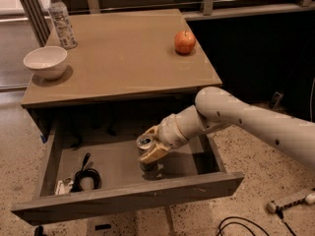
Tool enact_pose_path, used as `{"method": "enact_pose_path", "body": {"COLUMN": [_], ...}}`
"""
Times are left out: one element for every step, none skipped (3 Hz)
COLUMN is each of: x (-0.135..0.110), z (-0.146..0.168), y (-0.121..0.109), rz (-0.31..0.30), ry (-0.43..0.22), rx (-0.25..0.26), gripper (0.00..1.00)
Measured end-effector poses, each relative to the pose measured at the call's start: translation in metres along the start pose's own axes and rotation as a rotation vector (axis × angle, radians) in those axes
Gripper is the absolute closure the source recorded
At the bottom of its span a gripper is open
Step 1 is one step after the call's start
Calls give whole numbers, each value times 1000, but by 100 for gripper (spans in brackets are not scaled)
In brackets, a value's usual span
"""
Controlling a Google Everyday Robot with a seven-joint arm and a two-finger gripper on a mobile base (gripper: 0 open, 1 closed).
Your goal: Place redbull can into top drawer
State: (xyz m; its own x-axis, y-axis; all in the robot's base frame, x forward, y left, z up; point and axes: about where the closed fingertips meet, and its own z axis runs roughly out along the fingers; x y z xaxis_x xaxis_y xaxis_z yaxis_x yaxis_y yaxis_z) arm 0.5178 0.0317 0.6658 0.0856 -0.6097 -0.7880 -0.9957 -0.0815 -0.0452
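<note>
The top drawer [123,193] is pulled wide open below the tabletop, its grey floor showing. My gripper [150,150] reaches into it from the right and is shut on the redbull can [144,143]. The can stands about upright near the middle of the drawer, its silver top and pull tab showing at the gripper's left. Its lower end is at or just above the drawer floor; the fingers hide most of its body.
A black cable coil [84,176] and small items lie in the drawer's left front corner. On the tabletop [123,63] stand a white bowl [45,61], a clear water bottle [61,18] and a red apple [184,42]. Cables lie on the floor at right.
</note>
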Motion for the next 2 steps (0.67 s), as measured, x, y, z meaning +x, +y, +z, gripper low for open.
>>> {"method": "enact_pose_path", "body": {"x": [0,0], "z": [0,0], "y": [0,0], "rz": [0,0], "ry": [0,0], "rx": [0,0], "gripper": [81,58]}}
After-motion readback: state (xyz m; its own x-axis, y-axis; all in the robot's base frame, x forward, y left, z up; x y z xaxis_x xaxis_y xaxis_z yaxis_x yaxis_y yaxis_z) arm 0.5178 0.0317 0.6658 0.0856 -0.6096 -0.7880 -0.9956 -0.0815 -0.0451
